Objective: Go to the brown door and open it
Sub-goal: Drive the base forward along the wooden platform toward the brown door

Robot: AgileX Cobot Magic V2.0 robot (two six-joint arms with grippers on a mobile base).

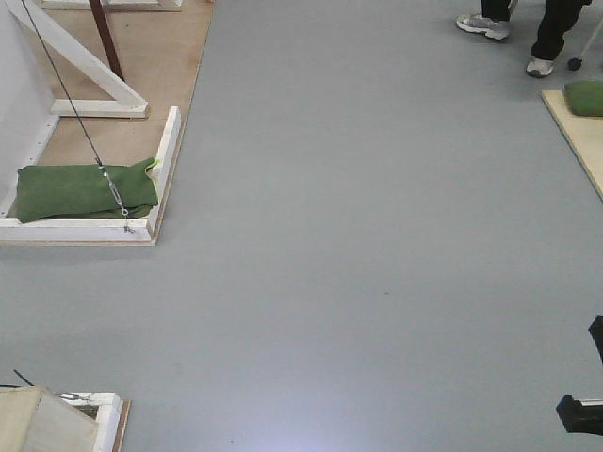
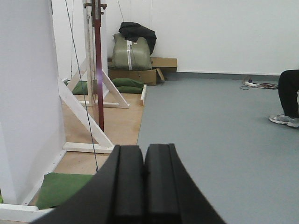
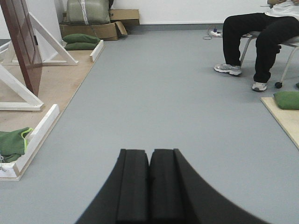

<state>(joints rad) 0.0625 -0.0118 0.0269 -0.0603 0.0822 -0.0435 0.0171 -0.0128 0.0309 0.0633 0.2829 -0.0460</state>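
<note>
Right wrist-mounted view puts the tall reddish-brown glossy wooden door (image 3: pixel 19 42) at the far left, well apart from the robot. It stands upright on a pale plywood base (image 3: pixel 60 86) between slanted white wooden braces (image 3: pixel 51 42). In the left wrist-mounted view the same door shows almost edge-on as a thin dark-red strip (image 2: pixel 99 70), with what may be handle hardware jutting out at the top of the frame; it is too cropped to be sure.

The left end effector (image 2: pixel 144 158) has its 2 black pads pressed together, holding nothing. The right end effector (image 3: pixel 149 161) is likewise narrow and empty. A stretch of grey floor (image 1: pixel 377 235) lies between the robot and the door, so the drive across is not yet done.

The door looks stiff and fairly heavy, and its glossy face would likely be slippery. The handle is the sensible place to take hold, since the flat panels offer no purchase. A folded green sandbag (image 1: pixel 85 188) weighs the frame down.
</note>
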